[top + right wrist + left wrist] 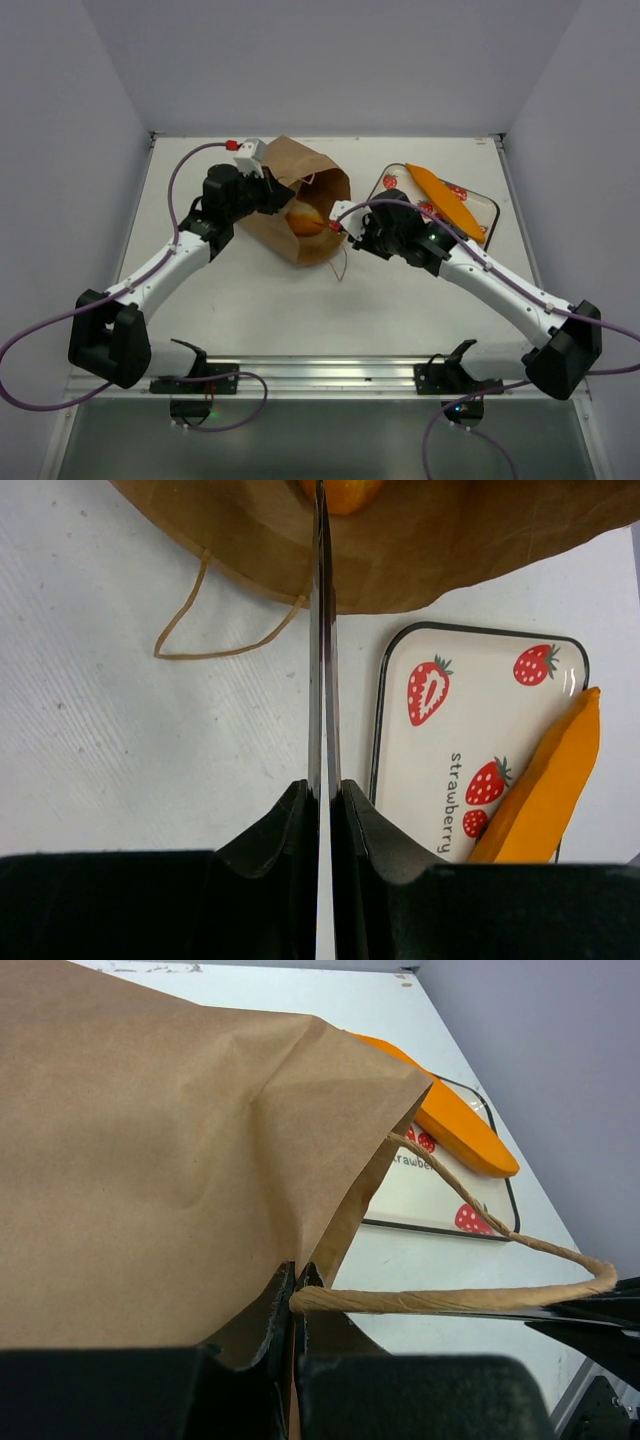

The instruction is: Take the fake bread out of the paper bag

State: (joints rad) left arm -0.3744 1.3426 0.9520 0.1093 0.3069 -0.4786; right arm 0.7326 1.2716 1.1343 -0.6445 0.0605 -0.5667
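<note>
**Paper bag** [285, 165]: we log it lying on its side at upper centre of the overhead view, mouth turned toward the lower right.
**Contents:** one golden fake bread [305, 220], just inside the mouth.
**Left gripper** [297, 1285]: pinching the bag's rim, beside a twisted handle [450, 1300].
**Right gripper** [338, 226]: fingers slightly apart, tips at the mouth, near the bread.
**Strawberry tray** [486, 208]: right of the bag, holding an orange piece [445, 195].
**Table** [300, 310]: we see open surface below the bag.
</note>
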